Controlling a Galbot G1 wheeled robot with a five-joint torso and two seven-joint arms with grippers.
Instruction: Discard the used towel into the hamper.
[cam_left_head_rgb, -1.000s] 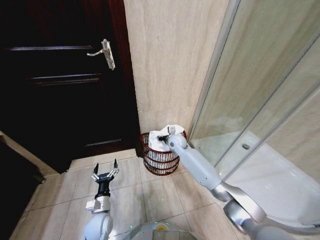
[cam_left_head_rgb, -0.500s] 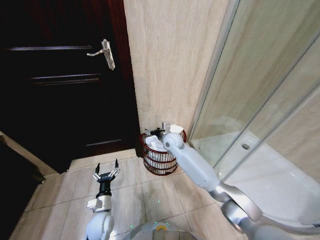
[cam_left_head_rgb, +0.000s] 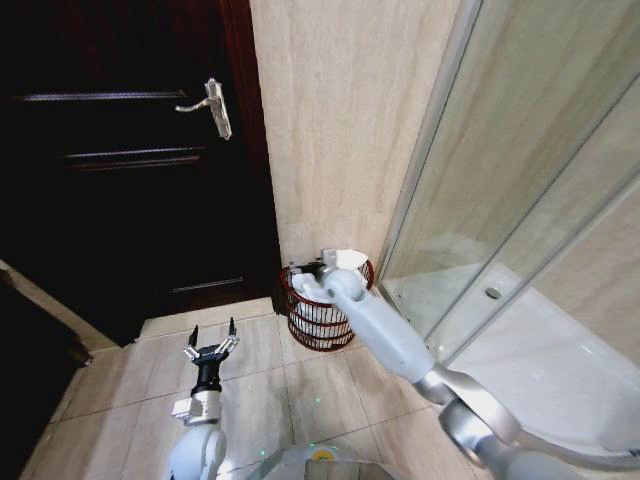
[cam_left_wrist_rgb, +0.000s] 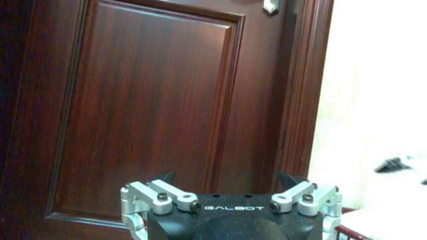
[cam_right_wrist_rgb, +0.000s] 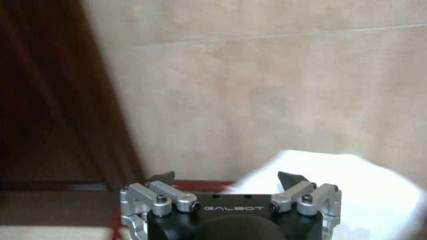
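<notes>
Right tool (cam_right_wrist_rgb: 227, 176) spread above hamper (cam_left_head_rgb: 322, 322)

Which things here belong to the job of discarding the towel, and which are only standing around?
Belong to the job:
- hamper, on the floor by the wall corner
- white towel, inside the hamper at its rim
- right gripper, open, over the hamper

Only around:
- left gripper, open, idle above the floor tiles
- dark door
- door handle
- glass shower screen
</notes>
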